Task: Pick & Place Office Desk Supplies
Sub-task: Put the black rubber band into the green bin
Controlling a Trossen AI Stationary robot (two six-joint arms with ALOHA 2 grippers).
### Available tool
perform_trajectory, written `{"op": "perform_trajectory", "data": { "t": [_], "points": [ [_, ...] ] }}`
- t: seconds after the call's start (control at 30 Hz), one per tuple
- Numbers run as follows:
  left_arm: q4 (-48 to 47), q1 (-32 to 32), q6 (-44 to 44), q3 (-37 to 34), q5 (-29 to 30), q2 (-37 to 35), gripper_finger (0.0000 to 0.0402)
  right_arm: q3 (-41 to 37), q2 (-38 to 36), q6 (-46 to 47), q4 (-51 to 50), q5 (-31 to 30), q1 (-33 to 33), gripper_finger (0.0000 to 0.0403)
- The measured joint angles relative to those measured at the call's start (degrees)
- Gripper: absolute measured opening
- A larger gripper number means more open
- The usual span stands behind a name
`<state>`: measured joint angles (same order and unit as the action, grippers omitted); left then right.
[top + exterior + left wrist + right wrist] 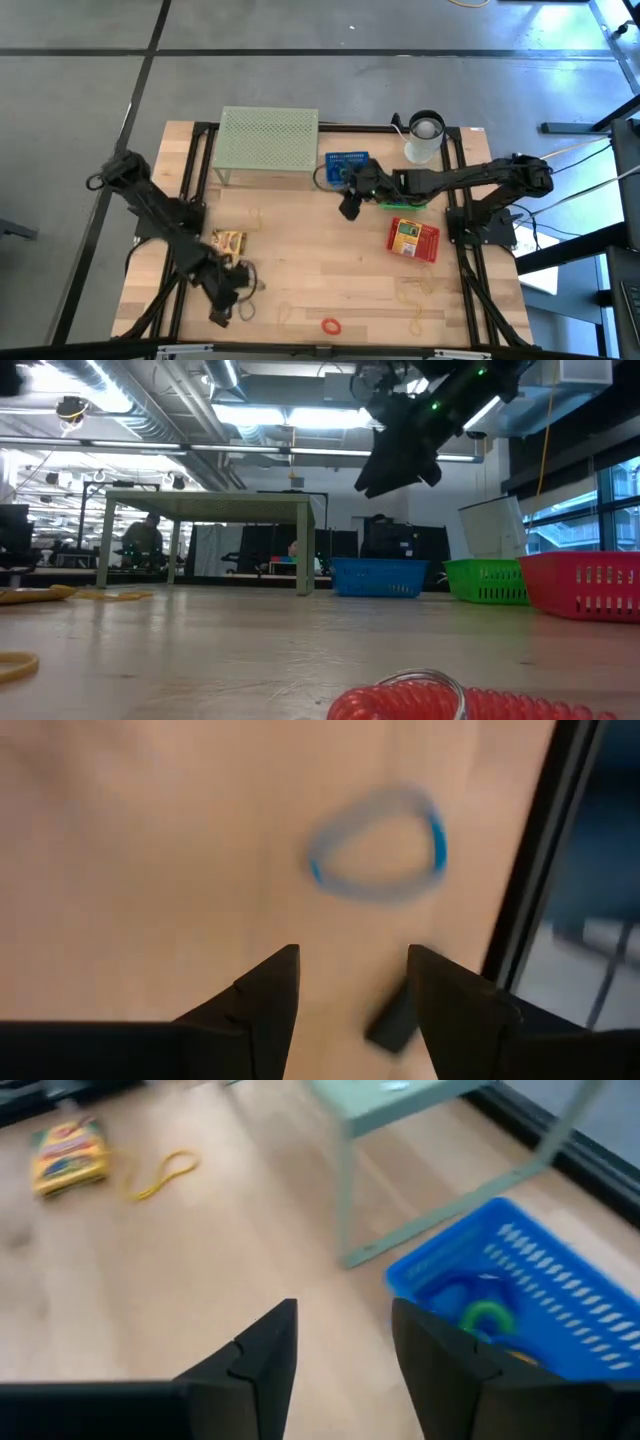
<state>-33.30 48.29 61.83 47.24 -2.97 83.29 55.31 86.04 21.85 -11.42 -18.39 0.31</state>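
The left gripper (350, 995) hovers, jaws parted and empty, over a small black object (378, 847) (likely its target), while the right gripper (343, 1355), released, hangs beside the blue basket (540, 1295).

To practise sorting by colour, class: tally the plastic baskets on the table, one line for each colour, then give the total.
Blue basket: 1
Green basket: 1
Red basket: 1
Total: 3
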Motion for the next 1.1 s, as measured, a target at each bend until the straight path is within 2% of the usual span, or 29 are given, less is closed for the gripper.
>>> {"op": "perform_trajectory", "data": {
  "t": [0.1, 0.33, 0.57, 0.8, 0.93, 1.1],
  "points": [
    [1.12, 4.30, 0.58, 0.00, -2.88, 3.44, 0.0180, 0.00, 0.00, 0.00, 0.04, 0.00, 2.58, 0.0164],
    [4.75, 11.07, 1.29, 0.01, -2.89, 9.61, 0.0180, 0.00, 0.00, 0.04, 0.06, -0.22, 5.80, 0.0164],
    [5.65, 13.63, 1.14, 0.15, 1.33, 11.12, 0.0180, 0.00, 0.00, 0.00, 0.24, -0.20, 6.57, 0.0164],
    [6.25, 15.57, -5.27, 0.09, 4.70, 11.27, 0.0177, 0.00, 0.00, 0.01, 0.26, -0.20, 6.55, 0.0164],
    [7.14, 16.29, -10.37, 0.07, 5.36, 11.32, 0.0148, 0.00, 0.02, 0.00, 0.26, -0.20, 6.55, 0.0164],
    [7.32, 15.89, -16.98, 0.07, 5.32, 11.38, 0.0076, 0.00, 0.02, -0.02, 0.27, -0.18, 6.55, 0.0164]
  ]
}}
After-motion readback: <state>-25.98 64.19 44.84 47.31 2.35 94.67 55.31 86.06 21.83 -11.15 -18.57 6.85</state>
